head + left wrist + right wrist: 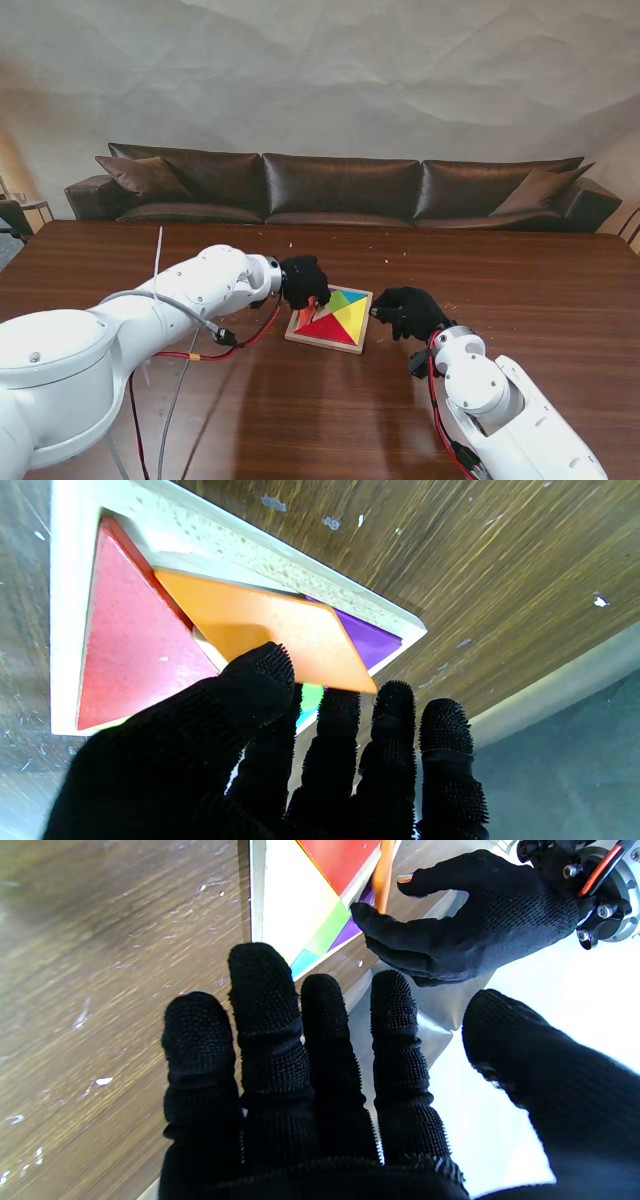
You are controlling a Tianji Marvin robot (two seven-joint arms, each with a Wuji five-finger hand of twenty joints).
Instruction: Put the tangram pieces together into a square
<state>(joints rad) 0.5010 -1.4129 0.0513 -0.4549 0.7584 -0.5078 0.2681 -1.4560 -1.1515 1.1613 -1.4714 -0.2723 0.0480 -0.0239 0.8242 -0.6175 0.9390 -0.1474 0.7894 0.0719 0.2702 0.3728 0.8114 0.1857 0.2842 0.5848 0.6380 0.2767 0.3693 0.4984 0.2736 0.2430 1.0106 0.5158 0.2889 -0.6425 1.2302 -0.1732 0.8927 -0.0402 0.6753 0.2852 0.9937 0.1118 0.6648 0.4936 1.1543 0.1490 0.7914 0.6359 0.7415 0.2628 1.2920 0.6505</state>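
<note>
A light wooden square tray lies mid-table holding a red triangle, a yellow triangle, a green piece and a blue piece. My left hand hovers at the tray's far left corner, shut on an orange parallelogram. It is pinched between thumb and fingers and tilted over the gap between the red triangle and the purple piece. The right wrist view shows the orange piece edge-on. My right hand is open with spread fingers by the tray's right edge, holding nothing.
The dark wooden table carries small white flecks. A brown leather sofa stands behind its far edge. Red and grey cables hang from my left arm, near the tray's left side.
</note>
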